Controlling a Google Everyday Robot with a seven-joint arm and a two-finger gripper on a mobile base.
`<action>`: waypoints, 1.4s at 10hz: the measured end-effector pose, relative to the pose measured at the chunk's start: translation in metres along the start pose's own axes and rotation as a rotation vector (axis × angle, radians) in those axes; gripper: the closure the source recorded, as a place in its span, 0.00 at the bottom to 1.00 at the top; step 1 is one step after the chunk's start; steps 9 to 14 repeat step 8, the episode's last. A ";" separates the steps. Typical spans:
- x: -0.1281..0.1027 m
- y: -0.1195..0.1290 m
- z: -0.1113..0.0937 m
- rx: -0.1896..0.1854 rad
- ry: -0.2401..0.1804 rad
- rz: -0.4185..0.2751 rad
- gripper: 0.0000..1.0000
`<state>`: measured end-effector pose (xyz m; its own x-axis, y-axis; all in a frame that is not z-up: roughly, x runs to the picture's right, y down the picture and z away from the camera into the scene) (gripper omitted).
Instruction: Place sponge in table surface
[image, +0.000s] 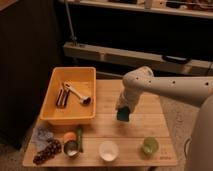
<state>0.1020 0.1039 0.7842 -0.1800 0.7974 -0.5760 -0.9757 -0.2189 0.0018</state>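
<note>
A yellow bin (57, 109) sits on the far left part of the wooden bench (150, 127). In it lie a few utensils (72, 94): a pale handle that runs to a dark rounded head, and beside it some darker pieces that cannot be told apart.

Along the near edge stand three open containers. A small metal cup (71, 148) is near the left, a white bowl (108, 150) sits in the middle, and a green cup (149, 146) is to the right. What each holds cannot be made out.

To the left of the metal cup lies a bunch of dark grapes (46, 152), with a crumpled bluish cloth (42, 135) just behind it. An orange item (69, 136) and a thin green one (79, 137) lie just near of the bin, close to the metal cup; what they are is unclear.

The white arm (165, 87) comes in from the right, where it is cut off by the edge of the view, and bends down over the middle of the bench. The gripper (124, 109) hangs at its end, right of the bin. The jaws are part open over the sponge (123, 115), a teal block that shows just below them. Whether the sponge touches the bench or hangs just above it cannot be told. The arm's wrist hides the upper part of the jaws.
</note>
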 end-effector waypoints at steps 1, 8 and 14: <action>-0.001 0.001 0.000 0.007 0.002 -0.001 0.35; -0.005 0.020 -0.006 0.029 0.015 -0.045 0.35; -0.005 0.020 -0.006 0.029 0.015 -0.045 0.35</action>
